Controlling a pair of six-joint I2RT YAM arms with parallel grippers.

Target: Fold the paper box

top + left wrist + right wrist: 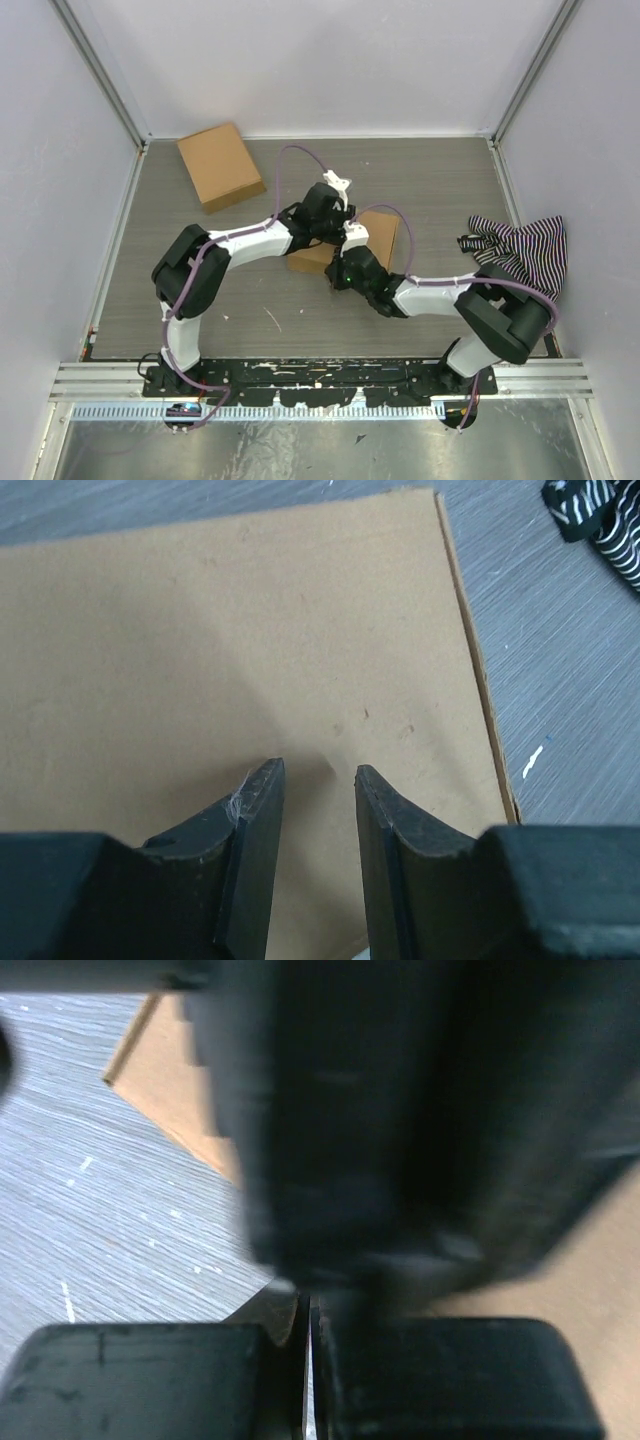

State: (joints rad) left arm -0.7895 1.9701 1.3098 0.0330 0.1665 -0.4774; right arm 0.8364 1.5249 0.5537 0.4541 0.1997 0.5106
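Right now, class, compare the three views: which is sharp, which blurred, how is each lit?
Top external: sharp, evenly lit, soft shadows on the table. Left wrist: paper box crisp, evenly lit. Right wrist: dark mass near the lens, blurred, hiding most.

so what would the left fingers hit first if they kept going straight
Probably the flat brown panel of the paper box, right ahead of the open left fingers; depth is unclear.

Left pincer [320, 772] parted, right [308, 1302] seemingly closed
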